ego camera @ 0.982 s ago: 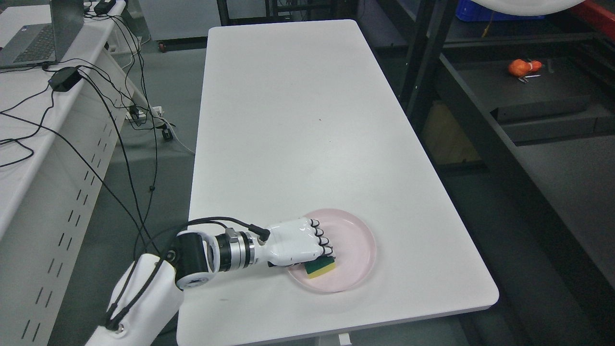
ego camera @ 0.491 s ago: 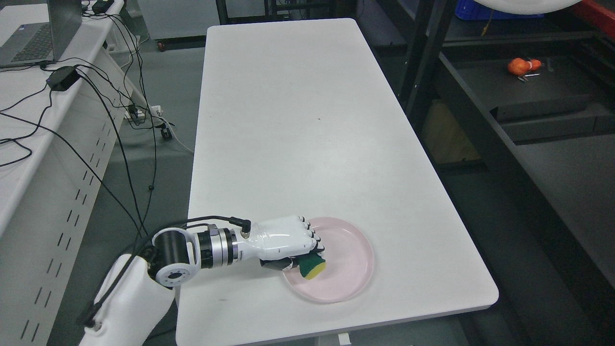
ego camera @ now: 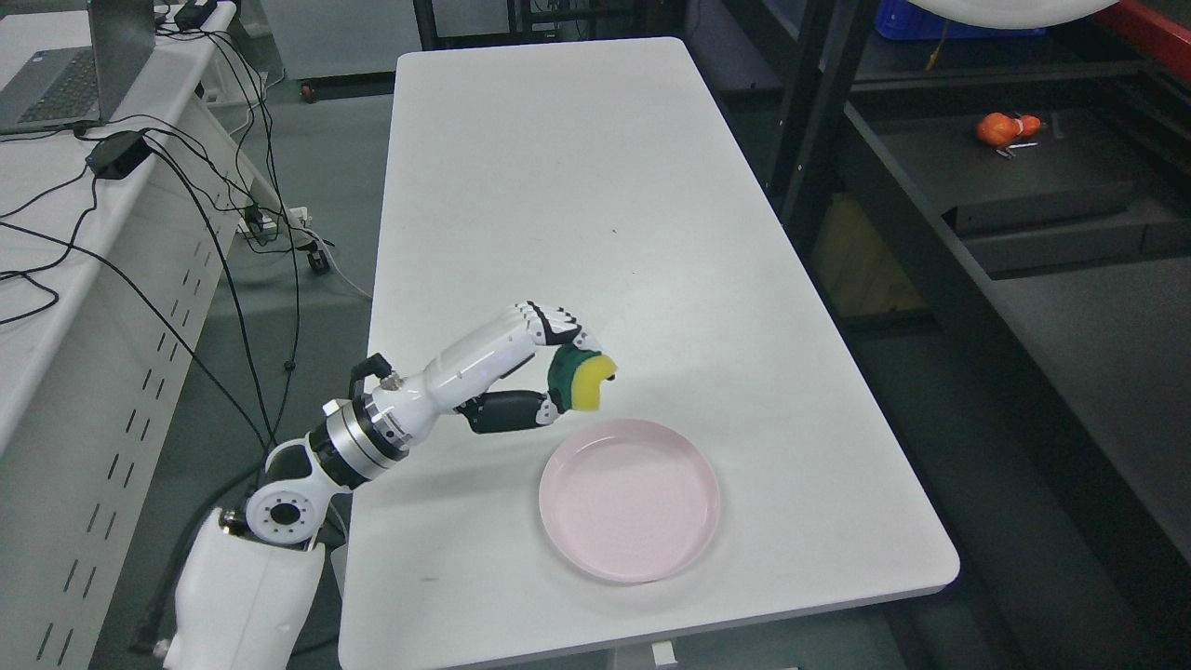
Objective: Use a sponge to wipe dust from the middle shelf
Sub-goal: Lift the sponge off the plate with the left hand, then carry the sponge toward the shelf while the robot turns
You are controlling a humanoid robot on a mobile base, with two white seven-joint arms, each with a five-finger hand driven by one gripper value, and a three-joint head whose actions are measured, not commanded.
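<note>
- Left hand pinched sponge between curled fingers and thumb, above white table, clear of pink plate.
- Dark shelf lay well right of hand; carry probably crosses the table.

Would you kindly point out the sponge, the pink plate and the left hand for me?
sponge (ego camera: 586, 383), head view, on its yellow face.
pink plate (ego camera: 629, 500), head view, on its bare centre.
left hand (ego camera: 521, 372), head view, on the middle of the hand, between fingers and thumb.
</note>
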